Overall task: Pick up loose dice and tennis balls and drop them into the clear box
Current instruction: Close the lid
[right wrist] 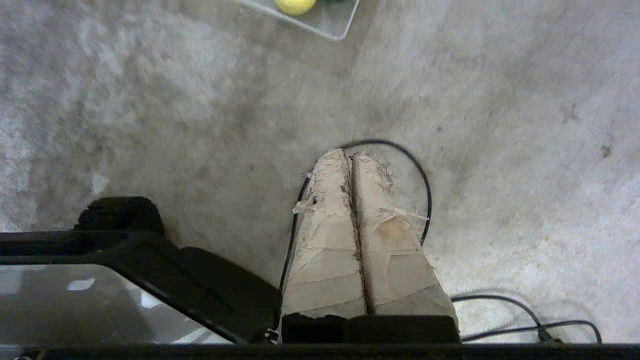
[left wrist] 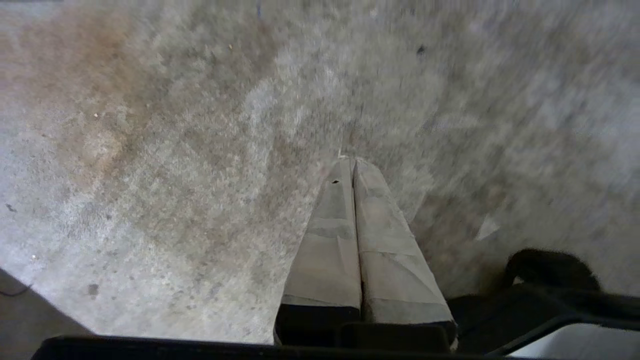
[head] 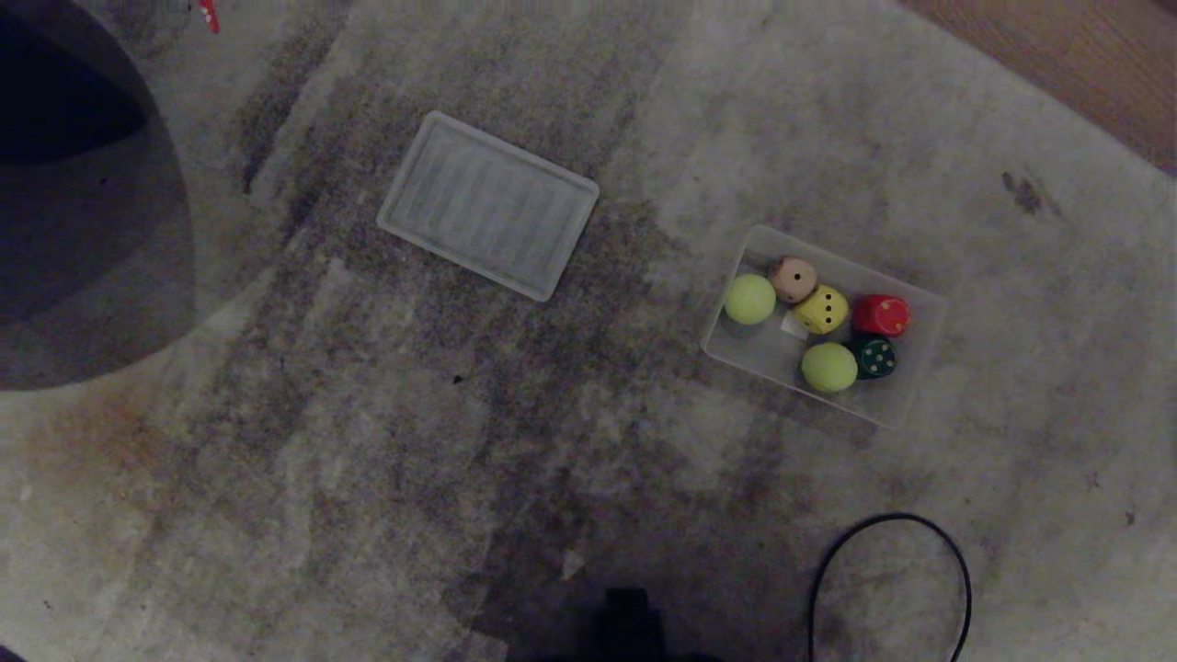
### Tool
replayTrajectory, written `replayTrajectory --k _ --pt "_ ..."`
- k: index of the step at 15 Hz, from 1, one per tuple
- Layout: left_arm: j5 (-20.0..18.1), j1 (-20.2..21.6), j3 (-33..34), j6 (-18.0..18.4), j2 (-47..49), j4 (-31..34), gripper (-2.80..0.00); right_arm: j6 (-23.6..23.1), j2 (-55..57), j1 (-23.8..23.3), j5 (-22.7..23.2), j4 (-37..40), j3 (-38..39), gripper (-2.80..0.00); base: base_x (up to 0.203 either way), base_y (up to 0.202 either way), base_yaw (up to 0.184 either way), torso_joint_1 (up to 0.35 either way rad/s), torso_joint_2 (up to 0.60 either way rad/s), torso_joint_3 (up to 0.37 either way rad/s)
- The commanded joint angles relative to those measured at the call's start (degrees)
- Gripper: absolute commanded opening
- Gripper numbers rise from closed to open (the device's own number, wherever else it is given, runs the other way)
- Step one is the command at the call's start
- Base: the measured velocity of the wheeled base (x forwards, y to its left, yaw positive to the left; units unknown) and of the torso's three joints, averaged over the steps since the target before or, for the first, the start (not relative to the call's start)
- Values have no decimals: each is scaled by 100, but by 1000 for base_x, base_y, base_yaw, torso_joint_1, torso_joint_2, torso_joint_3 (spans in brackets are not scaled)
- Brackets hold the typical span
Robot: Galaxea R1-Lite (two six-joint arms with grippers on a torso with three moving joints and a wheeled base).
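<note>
The clear box point(head: 906, 397) rests on the grey carpet right of centre in the head view. Inside it lie two tennis balls point(head: 749, 299) point(head: 828, 367) and several dice: a beige one point(head: 794, 279), a pale yellow one point(head: 821, 310), a red one point(head: 880, 315) and a dark green one point(head: 875, 357). A corner of the box point(right wrist: 336, 22) with one ball point(right wrist: 296, 5) shows in the right wrist view. Neither arm appears in the head view. My left gripper point(left wrist: 348, 161) is shut and empty above bare carpet. My right gripper point(right wrist: 348, 153) is shut and empty, well short of the box.
A flat ribbed clear lid point(head: 488, 204) lies on the carpet left of the box. A black cable loop point(head: 889, 579) point(right wrist: 419, 175) sits near me, under the right gripper. A dark round shape point(head: 74, 202) fills the far left. Wood floor point(head: 1085, 55) borders the carpet's far right.
</note>
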Motion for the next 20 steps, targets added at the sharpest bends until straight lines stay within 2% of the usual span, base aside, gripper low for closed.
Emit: replayTrajectory --k 1,20 --pt "12 0 9 2 6 -4 -280 1 14 -2 4 3 -1 -280 0 0 0 3 -2 199" --pt "12 0 9 5 6 -4 -280 1 14 2 4 3 -1 -280 0 0 0 3 3 203"
